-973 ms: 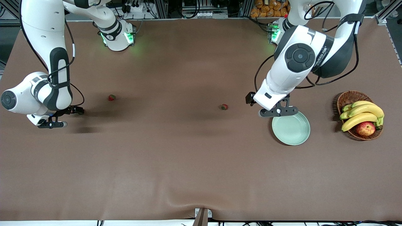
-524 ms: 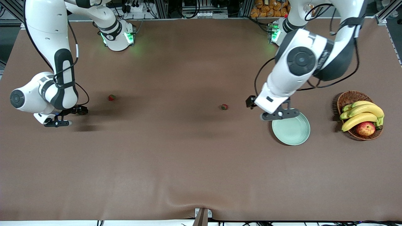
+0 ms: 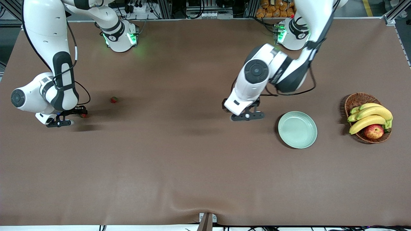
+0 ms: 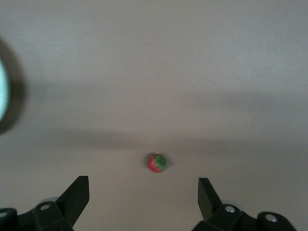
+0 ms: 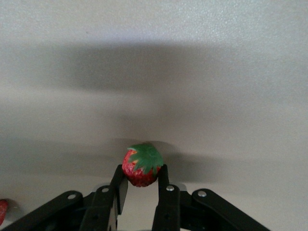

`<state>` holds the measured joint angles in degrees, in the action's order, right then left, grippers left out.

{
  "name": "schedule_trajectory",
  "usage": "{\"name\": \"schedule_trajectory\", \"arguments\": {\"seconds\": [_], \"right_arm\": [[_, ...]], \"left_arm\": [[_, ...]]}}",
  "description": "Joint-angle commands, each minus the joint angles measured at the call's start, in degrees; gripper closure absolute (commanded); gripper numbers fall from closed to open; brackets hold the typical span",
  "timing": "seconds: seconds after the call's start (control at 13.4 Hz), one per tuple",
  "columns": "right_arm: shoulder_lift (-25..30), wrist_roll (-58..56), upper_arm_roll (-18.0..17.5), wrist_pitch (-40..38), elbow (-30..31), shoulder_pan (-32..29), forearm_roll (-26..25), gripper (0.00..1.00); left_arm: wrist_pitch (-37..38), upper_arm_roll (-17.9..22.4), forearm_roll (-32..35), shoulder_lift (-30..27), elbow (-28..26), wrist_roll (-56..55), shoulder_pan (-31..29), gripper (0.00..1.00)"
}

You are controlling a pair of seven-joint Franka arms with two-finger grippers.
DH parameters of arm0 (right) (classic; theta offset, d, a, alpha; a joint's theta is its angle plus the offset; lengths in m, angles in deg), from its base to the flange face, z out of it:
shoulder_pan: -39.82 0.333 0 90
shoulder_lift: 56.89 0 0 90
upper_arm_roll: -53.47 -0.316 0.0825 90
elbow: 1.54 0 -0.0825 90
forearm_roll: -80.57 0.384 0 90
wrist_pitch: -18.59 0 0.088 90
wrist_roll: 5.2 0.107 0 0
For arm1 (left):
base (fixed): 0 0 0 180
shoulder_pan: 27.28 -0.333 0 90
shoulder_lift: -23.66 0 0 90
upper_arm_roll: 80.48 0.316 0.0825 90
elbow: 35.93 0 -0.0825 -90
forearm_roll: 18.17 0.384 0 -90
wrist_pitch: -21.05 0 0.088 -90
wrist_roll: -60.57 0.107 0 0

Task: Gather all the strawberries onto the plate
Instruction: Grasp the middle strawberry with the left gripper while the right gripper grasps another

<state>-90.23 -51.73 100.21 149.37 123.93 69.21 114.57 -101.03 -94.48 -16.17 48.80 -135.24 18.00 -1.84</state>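
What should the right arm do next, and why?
Probably lift straight up. The right gripper is shut on a strawberry that looks to be low at the table, and the plate sits toward the left arm's end, so it likely needs clearance before carrying it there.

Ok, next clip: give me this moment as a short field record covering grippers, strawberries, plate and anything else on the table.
right gripper: shut on a strawberry, at the right arm's end of the table
left gripper: open, over a second strawberry
third strawberry: loose on the table, near the right gripper
plate: holds no strawberries
basket: bananas and an apple, at the left arm's end
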Motion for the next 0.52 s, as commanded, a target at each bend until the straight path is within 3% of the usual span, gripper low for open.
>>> {"name": "schedule_trajectory", "arguments": {"seconds": [0.0,0.22,0.45], "right_arm": [[1.1,-4.7,-1.1,2.6,-0.4,-0.6,1.5,1.00],[1.0,-2.6,-1.1,-4.4,-5.2,-0.7,1.5,1.00],[1.0,-0.3,-1.2,-5.8,-8.3,-0.6,1.4,1.00]], "left_arm": [[-7.7,0.1,1.1,1.2,-5.5,-0.3,1.6,0.00],[-13.5,0.1,5.1,4.8,-7.1,0.1,3.0,0.00],[-15.9,0.0,9.9,8.3,-7.1,0.1,3.1,0.00]]}}
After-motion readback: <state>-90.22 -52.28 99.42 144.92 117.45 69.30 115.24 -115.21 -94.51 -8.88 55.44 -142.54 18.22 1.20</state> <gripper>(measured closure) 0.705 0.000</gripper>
